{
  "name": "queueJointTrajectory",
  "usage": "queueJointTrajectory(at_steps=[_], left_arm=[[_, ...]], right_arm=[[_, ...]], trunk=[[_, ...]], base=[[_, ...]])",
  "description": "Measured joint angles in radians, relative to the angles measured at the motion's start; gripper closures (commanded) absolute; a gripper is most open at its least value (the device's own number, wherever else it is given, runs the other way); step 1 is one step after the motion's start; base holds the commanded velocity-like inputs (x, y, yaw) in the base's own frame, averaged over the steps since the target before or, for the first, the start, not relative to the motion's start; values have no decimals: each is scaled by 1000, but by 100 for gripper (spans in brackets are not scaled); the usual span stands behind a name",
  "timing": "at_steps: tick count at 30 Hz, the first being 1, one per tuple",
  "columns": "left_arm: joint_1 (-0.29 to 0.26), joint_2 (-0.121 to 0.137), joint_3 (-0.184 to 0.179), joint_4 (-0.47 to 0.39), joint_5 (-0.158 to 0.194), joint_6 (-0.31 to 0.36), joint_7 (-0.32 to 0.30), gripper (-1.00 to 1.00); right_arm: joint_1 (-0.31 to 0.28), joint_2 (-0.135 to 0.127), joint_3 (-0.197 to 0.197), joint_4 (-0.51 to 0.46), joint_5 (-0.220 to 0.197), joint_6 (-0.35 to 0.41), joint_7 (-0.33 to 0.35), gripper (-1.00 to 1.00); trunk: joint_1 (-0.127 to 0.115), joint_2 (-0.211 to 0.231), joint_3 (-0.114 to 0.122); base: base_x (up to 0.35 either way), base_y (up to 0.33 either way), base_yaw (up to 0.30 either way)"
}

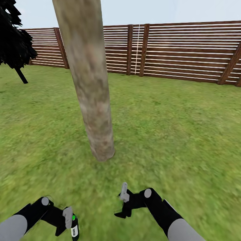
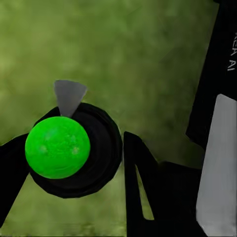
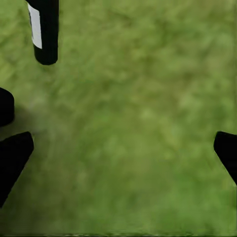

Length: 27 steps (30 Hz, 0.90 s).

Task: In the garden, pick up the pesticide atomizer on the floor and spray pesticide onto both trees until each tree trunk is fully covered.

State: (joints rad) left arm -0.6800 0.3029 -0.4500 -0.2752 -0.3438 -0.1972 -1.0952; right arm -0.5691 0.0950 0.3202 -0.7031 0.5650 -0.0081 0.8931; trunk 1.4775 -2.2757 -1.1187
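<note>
Left gripper (image 1: 68,217) is closed around the pesticide atomizer (image 1: 74,227), black bottle with green top (image 2: 57,146) sitting between the jaws, long axis upright, base toward the lawn (image 1: 174,127). Right gripper (image 1: 123,201) has jaws spread wide, nothing in them. Tree trunk (image 1: 90,87) stands ahead on the lawn, between both arms.

Thick grey-brown tree trunk (image 1: 90,83) looks rough, matt bark; the brown slatted fence (image 1: 174,50) smooth-planed wood; lawn (image 1: 174,127) matt.
</note>
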Motion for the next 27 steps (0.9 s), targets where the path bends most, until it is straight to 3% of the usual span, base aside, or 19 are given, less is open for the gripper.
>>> queueJointTrajectory(at_steps=[2,3,5,6,8,9,10,11,12,14,16,19,21,22,24,27], left_arm=[[14,24,9,8,8,3,109,100],[16,21,19,28,19,3,213,100],[20,-27,52,125,101,-1,464,100],[23,-57,65,177,160,-4,577,100],[39,-112,77,228,288,-12,787,100],[45,-129,81,234,328,-14,844,100],[53,-155,83,239,389,-15,917,100],[56,-169,85,241,423,-14,956,100],[58,-184,87,243,461,-10,1005,100],[60,-196,88,247,506,-4,1052,100],[68,-208,88,253,522,-1,1060,100],[95,-222,90,251,529,22,1064,100],[99,-225,89,243,533,147,1064,100],[98,-225,89,220,534,244,1066,100],[97,-227,92,158,536,309,1065,100],[98,-229,90,61,537,389,1063,100]], right_arm=[[0,-10,-4,30,0,1,-12,-100],[0,-22,-4,55,0,1,-40,-100],[0,-61,-24,135,-6,-2,-170,-100],[0,-74,-66,183,-8,-2,-256,-100],[2,-85,-202,307,-10,-11,-476,-100],[2,-87,-244,349,-11,-22,-553,-100],[3,-87,-298,407,-5,-63,-677,-100],[3,-88,-321,441,-3,-95,-760,-100],[3,-89,-341,487,-5,-143,-885,-100],[4,-86,-357,556,-13,-222,-1051,-100],[5,-87,-361,592,-13,-280,-1107,-100],[24,-98,-374,605,-24,-348,-1129,-100],[32,-119,-410,608,-77,-387,-1134,-100],[35,-124,-428,610,-133,-396,-1133,-100],[41,-126,-436,611,-186,-402,-1133,-100],[64,-128,-439,611,-215,-410,-1130,-100]], trunk=[[0,0,0],[0,0,0],[0,0,0],[0,0,0],[0,0,0],[0,0,0],[0,0,0],[0,0,0],[0,0,0],[0,0,0],[0,0,0],[0,0,0],[0,0,0],[0,0,0],[0,0,0],[0,0,0]], base=[[0,0,0],[0,0,0],[0,0,0],[0,0,0],[0,0,0],[0,0,0],[0,0,0],[0,0,0],[0,0,0],[0,0,0],[0,0,0],[0,0,0],[0,0,0],[0,0,0],[0,0,0],[99,0,0]])
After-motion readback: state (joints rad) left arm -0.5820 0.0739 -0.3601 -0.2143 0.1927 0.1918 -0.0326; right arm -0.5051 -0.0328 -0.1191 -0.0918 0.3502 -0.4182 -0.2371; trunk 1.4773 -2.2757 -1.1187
